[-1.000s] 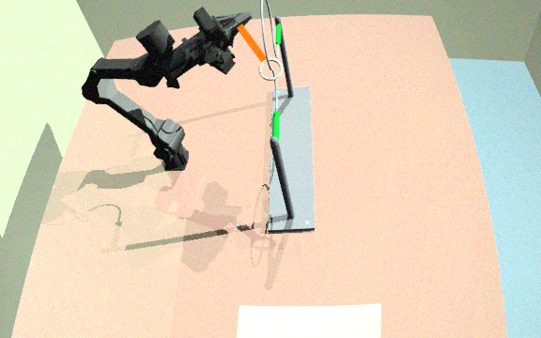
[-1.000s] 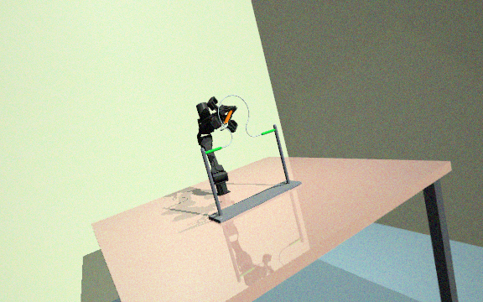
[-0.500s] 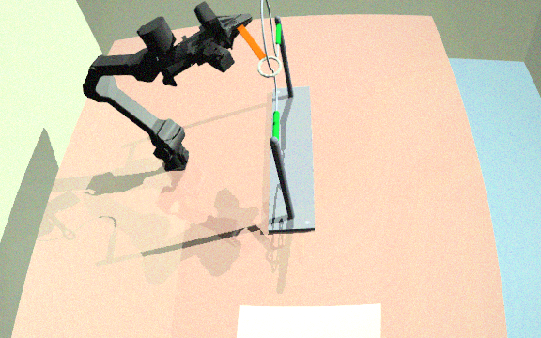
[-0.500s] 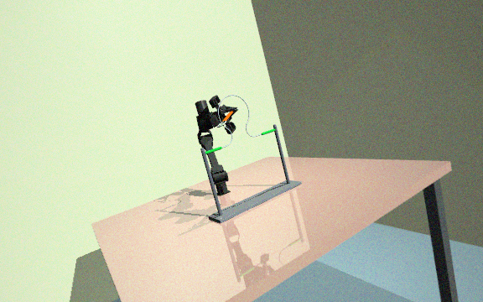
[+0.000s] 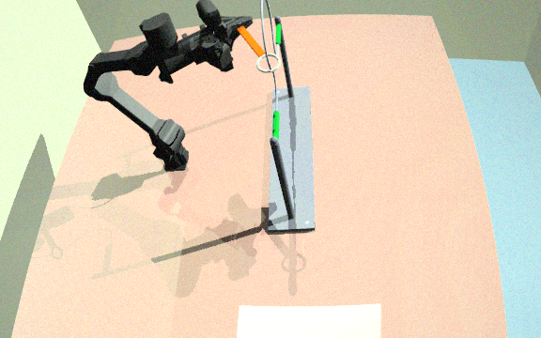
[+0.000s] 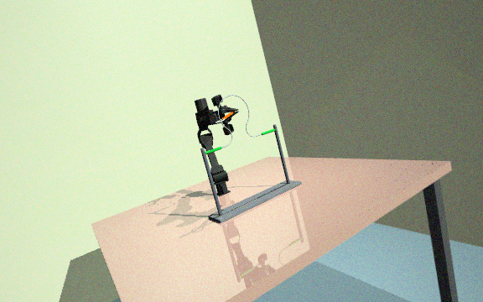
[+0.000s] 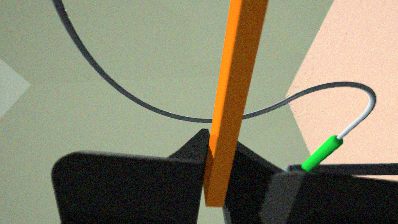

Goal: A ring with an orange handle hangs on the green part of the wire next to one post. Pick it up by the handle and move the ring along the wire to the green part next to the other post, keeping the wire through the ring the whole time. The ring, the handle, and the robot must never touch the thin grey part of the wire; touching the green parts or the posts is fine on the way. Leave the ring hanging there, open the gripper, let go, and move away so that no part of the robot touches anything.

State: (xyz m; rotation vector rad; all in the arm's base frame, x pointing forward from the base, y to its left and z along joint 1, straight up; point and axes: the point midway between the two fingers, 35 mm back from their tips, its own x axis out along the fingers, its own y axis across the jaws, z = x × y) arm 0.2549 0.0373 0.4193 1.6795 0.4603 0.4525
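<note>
Black fingers of the claw [image 5: 246,23] [image 6: 235,111] [image 7: 217,150] are closed on the orange handle [image 5: 251,41] [image 6: 227,116] [image 7: 230,90]. At its other end, the pale ring [image 5: 257,63] [image 6: 219,122] is in the air around the wire [image 5: 275,89] [image 6: 248,110] [image 7: 125,93], between the 2 green parts [image 5: 276,125] [image 6: 213,150] [image 7: 322,152]; contact with the grey stretch I cannot tell. The 2 posts [image 5: 282,178] [image 6: 210,180] rise from 1 grey base [image 5: 303,160] [image 6: 258,201] on the bench [image 5: 393,164] [image 6: 350,189]. In the top view, 1 white sheet [image 5: 308,324] lies by the bench's lower edge.
</note>
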